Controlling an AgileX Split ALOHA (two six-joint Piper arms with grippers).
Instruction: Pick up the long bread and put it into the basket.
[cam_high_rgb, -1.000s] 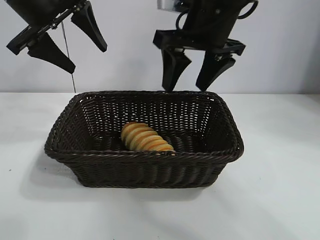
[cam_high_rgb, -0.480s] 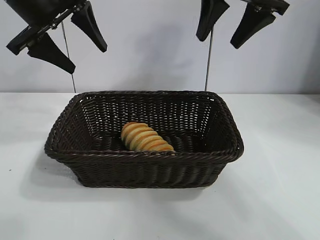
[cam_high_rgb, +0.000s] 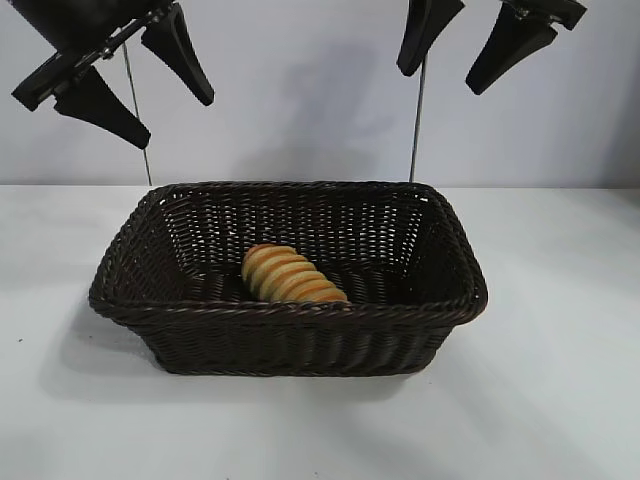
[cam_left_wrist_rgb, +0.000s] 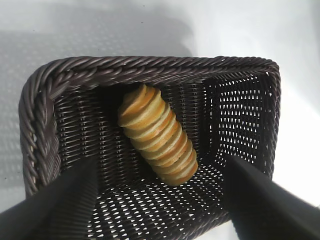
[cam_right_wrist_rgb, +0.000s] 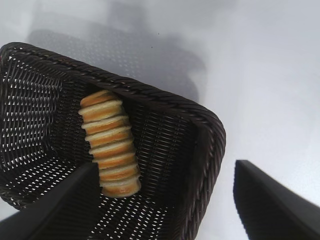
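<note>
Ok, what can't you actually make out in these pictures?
- Exterior view: the lower part of the long bread is hidden behind the near wall of the basket.
- Exterior view: the left gripper and right gripper are cut off by the top edge, both open.

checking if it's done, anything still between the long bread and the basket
Nothing visible: the long bread already lies on the floor of the basket. The left gripper and right gripper hang open above, holding nothing.
</note>
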